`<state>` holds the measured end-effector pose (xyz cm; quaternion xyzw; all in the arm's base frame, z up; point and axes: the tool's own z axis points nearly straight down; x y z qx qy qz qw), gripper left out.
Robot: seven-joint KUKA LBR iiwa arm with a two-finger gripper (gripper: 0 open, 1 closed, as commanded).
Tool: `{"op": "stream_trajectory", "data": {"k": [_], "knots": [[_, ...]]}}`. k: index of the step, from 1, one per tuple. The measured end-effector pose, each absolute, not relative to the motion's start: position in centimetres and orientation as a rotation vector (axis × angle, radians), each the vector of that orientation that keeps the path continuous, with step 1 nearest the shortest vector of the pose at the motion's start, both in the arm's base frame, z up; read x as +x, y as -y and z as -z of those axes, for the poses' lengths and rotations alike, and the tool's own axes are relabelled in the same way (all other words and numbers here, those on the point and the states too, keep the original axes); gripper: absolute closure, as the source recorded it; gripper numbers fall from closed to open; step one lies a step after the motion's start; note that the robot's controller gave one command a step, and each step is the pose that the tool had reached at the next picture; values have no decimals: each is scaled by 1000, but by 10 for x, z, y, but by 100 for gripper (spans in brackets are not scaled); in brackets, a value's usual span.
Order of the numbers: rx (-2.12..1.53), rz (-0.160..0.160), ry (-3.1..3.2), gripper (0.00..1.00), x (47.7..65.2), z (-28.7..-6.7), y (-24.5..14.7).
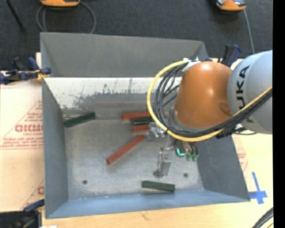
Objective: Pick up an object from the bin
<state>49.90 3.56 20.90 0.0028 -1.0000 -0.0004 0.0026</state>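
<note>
Just beside a dark green bar [157,186] lying flat near the bin's [52,141] front wall hangs the gripper [161,170]; we cannot tell how far it is open. We judge the bar light, stiff and smooth, best taken across its narrow middle. Lettering on the arm [249,91] reads "UKA".

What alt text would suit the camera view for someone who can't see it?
A robot arm hangs its pincer inside a grey metal bin, just above a dark green stick near the front wall. A red-brown stick lies diagonally mid-floor; other sticks lie farther back.
</note>
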Motion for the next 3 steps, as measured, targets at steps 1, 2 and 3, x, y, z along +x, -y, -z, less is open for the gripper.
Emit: {"op": "stream_trajectory", "data": {"k": [1, 2, 3], "knots": [[171, -1, 3135, 0, 553, -69, -81], [166, 1, 3140, 100, 554, -74, -81], [412, -2, 3126, 100, 550, -227, -71]]}}
